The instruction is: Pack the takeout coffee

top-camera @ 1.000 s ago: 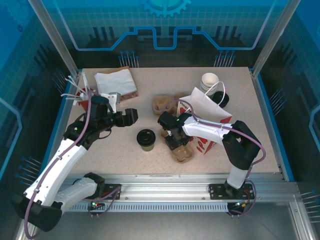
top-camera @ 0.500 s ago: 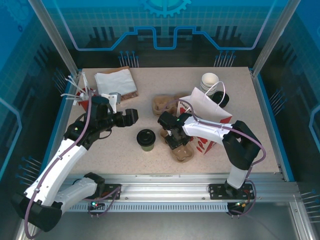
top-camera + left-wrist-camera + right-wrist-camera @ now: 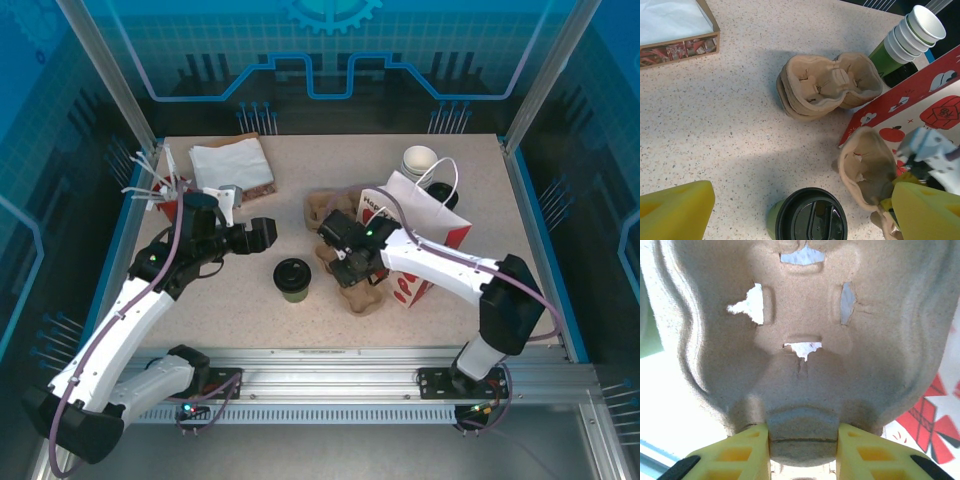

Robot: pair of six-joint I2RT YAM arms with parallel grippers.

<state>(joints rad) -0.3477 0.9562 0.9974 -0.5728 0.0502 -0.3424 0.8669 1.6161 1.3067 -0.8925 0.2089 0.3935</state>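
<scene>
on the left of the surface [image 3: 240, 310], the left tool [image 3: 262, 233] hangs released, its jaws wide and holding nothing. just right of it the takeout coffee [image 3: 292, 277] stands upright on the surface, lid on, not yet packed. next comes the right tool [image 3: 802, 452], clenched on the middle bridge of a pulp carrier [image 3: 805, 340], which it holds tilted. to do this step well, i think the grip must be firm on that thick bridge, and the carrier should be laid flat, wells up, close beside the coffee and apart from the paper bag [image 3: 430, 235]. the bag has red apple drawings. its red writing seems to begin with "hap", but it is too small to be sure.
</scene>
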